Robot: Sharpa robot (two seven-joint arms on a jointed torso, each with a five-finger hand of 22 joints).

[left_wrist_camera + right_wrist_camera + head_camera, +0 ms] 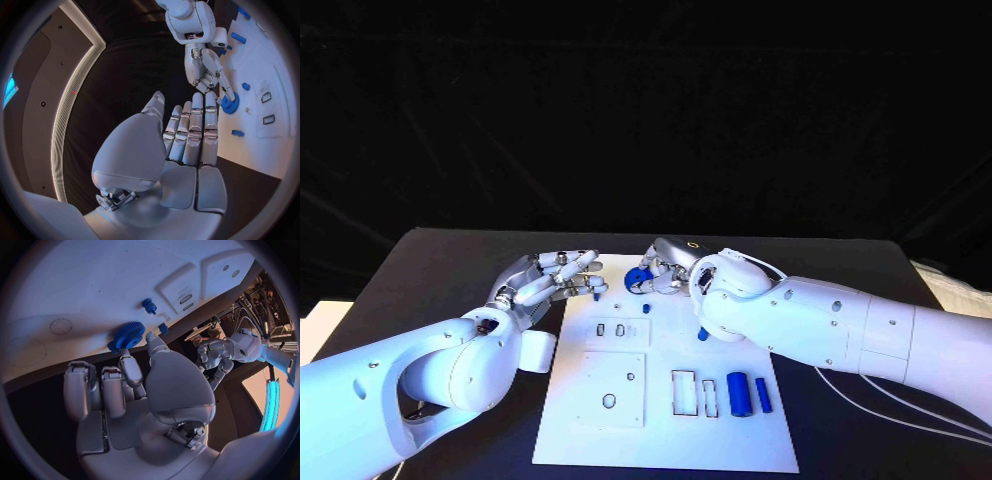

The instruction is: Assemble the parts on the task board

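The white task board (pixel 625 405) lies in the middle of the black table. At its far edge my right hand (pixel 672 265) pinches a blue gear (pixel 638 280) between thumb and a finger; the gear (pixel 128 335) sits at the fingertips (pixel 130 362), just over the board. My left hand (pixel 557 278) hovers beside the board's far left corner, fingers (pixel 195 130) stretched out straight and holding nothing. From the left wrist view the right hand (pixel 206 70) reaches down to the gear (pixel 230 103).
A blue cylinder (pixel 738 393) and a blue bar (pixel 763 395) lie on the board's near right, next to two rectangular slots (pixel 685 392). Small blue pieces (pixel 646 309) (pixel 704 334) rest on the board's far part. A blue peg (pixel 149 305) stands near the gear.
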